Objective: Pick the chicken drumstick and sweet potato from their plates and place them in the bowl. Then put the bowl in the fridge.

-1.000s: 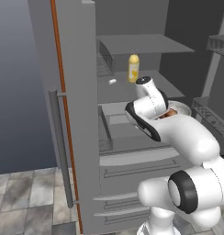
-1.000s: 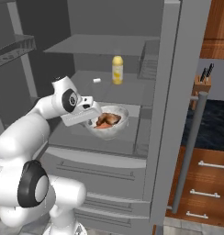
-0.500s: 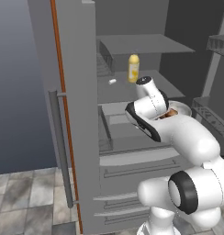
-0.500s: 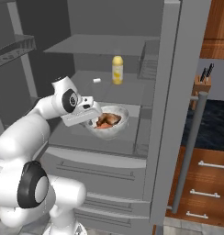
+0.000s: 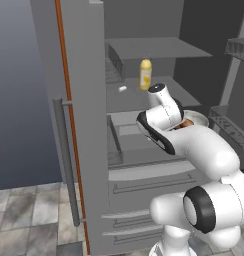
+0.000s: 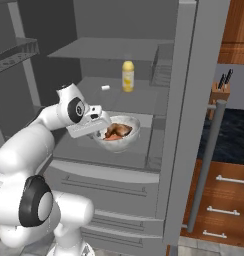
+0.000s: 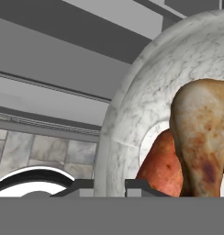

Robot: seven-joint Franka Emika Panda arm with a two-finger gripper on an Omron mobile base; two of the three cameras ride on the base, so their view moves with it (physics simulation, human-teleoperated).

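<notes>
1. Nothing has shifted over the last second: the arm stays put, with the gripper [image 6: 100, 126] clamped on the near rim of the bowl [image 6: 128, 136], holding it over the lowest shelf [image 6: 94, 145] inside the open fridge [image 6: 196, 100].
2. I'd judge the loading finished; only setting the bowl down and letting go remains.
3. Just ahead of the gripper, the bowl holds the chicken drumstick [image 7: 203, 137] with the sweet potato [image 7: 162, 167] against it.
4. Further in, on the higher shelf, stands a yellow bottle [image 6: 127, 76].
</notes>
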